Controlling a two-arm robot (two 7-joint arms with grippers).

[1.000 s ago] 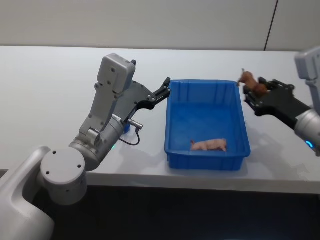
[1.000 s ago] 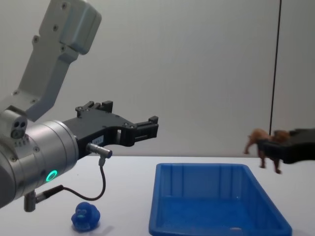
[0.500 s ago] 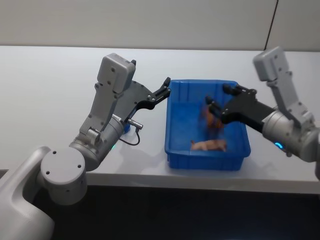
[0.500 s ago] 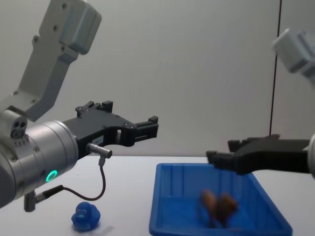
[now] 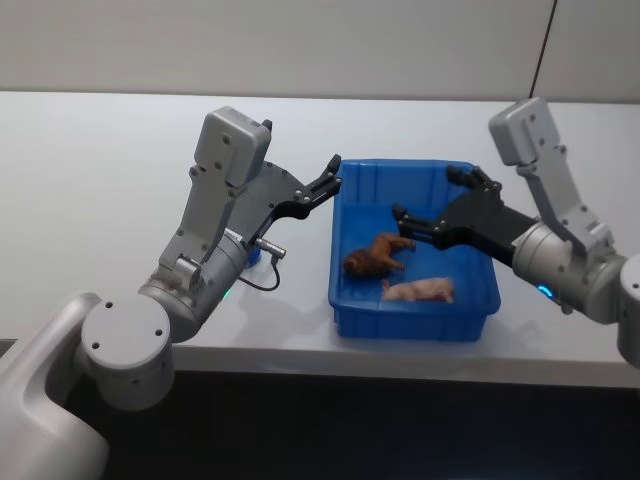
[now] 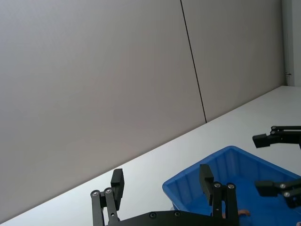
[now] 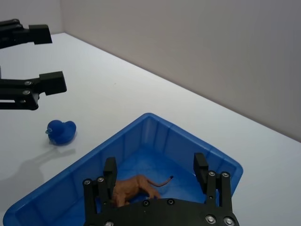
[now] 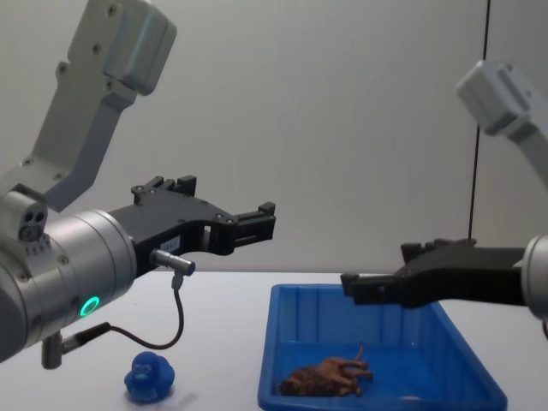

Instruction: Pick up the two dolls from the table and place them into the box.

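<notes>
A flat white desk (image 5: pixel 100 150) runs in front of a bare, pale wall. On the desk, straight ahead of you, sits a shallow, bright blue plastic box (image 5: pixel 410 322) with ribbed, sloping sides.

By the look of it, you are about halfway through the task. A small brown four-legged animal doll (image 5: pixel 377 256) lies on its side on the floor of the box, toward the box's left wall. The small, rounded blue duck-shaped doll (image 8: pixel 150 377) is not in the box. It sits upright on the desk to the left of the box, below the left arm.

The box also holds a pale pink toy figure (image 5: pixel 418 290), just beside the brown doll and nearer the front wall (it is too small to name more closely).

The right gripper (image 5: pixel 426 195) hovers above the far half of the box. Its fingers are spread wide with nothing between them, and the brown doll lies below it, apart from it.

The left gripper (image 5: pixel 332 173) hangs in the air by the box's far left corner, well above the duck. Its fingers are also apart and it holds nothing.

What is left for you is the duck. The left arm looks better placed to lower onto it, close on it, lift it over the box's left wall and let go.
</notes>
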